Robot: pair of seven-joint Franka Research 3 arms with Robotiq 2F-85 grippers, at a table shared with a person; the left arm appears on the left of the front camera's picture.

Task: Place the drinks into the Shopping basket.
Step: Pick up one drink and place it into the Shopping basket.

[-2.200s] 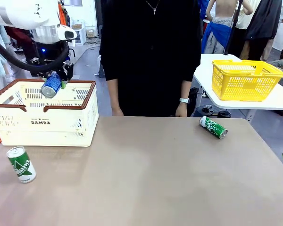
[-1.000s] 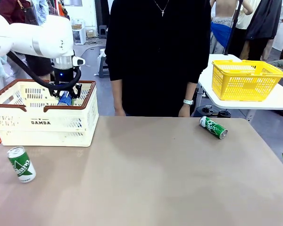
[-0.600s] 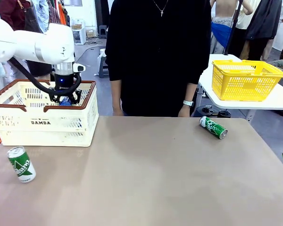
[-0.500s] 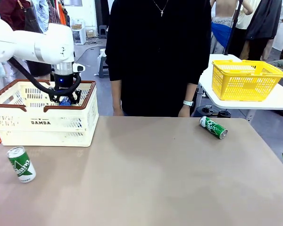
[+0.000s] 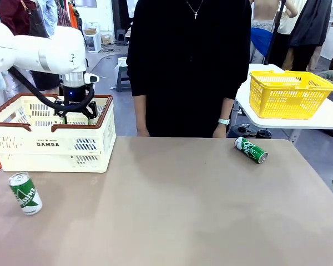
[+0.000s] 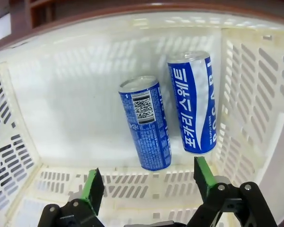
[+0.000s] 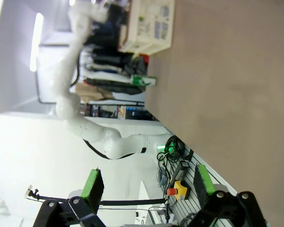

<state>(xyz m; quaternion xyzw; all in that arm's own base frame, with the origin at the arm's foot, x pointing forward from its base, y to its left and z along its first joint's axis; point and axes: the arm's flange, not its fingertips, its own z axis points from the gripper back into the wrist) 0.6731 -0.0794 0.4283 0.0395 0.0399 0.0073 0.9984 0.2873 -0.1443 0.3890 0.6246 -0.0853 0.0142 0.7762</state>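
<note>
Left green can (image 5: 25,193): on the table (image 5: 183,216), just in front of the left front corner of the Shopping basket (image 5: 55,145); apart from its wall; stands on end, long axis near vertical, leaning a little
Left gripper (image 6: 146,170): inside the Shopping basket, towards its right end, pointing down at the floor; pads wide apart; nothing held
Two blue cans (image 6: 146,128): on the Shopping basket floor, below the left gripper; side by side, on their sides, long axes roughly parallel; neither touched by a pad
Right green can (image 5: 251,149): well to the right of the Shopping basket, near the table's far edge; on its side, long axis running far-left to near-right
Right gripper (image 7: 146,177): well away from the Shopping basket, which its wrist view shows small across the table top; fingers spread; empty
Deciding relation (judgement): two green cans not yet in; left one by far the nearer to the left gripper, needing a lift clear of the rim, then a side-on grasp; right one on the right arm's side
</note>
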